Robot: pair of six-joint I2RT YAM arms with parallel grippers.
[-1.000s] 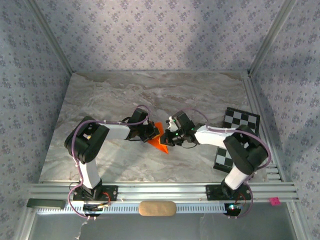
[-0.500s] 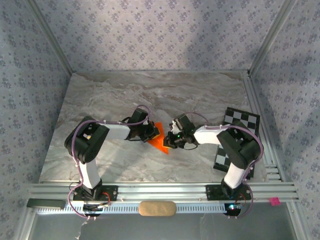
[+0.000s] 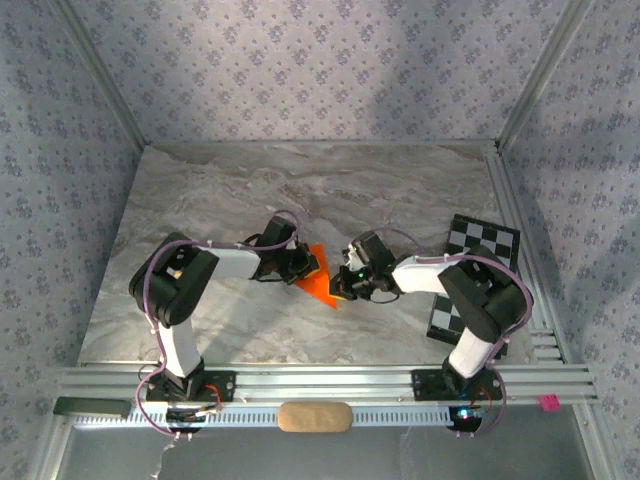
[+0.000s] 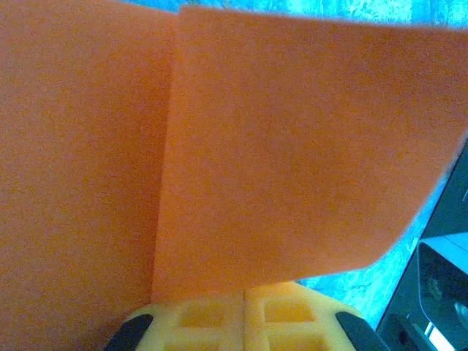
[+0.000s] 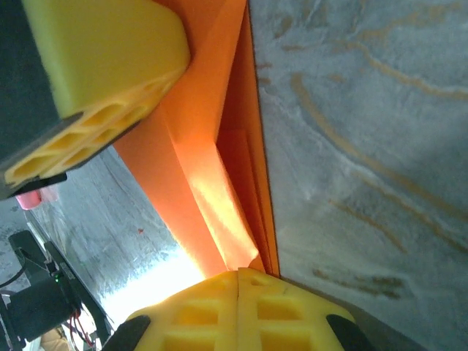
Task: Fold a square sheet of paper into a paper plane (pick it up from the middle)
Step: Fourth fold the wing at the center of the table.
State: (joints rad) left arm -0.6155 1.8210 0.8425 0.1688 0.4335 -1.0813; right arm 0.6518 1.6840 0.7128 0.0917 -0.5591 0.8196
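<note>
Right fingers (image 5: 194,314) pinched together on folded orange paper (image 5: 197,175), marble table (image 5: 365,146) beside — seemingly another yellow finger (image 5: 110,51) upper-left

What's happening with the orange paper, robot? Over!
Left jaws shut on the orange paper. Right jaws shut on it too. Paper creased, between both arms. Checkerboard card off right, not in the way.

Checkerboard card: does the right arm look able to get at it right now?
Probably not yet: the right gripper is shut on the orange paper, and its own elbow hangs over the checkerboard card.
</note>
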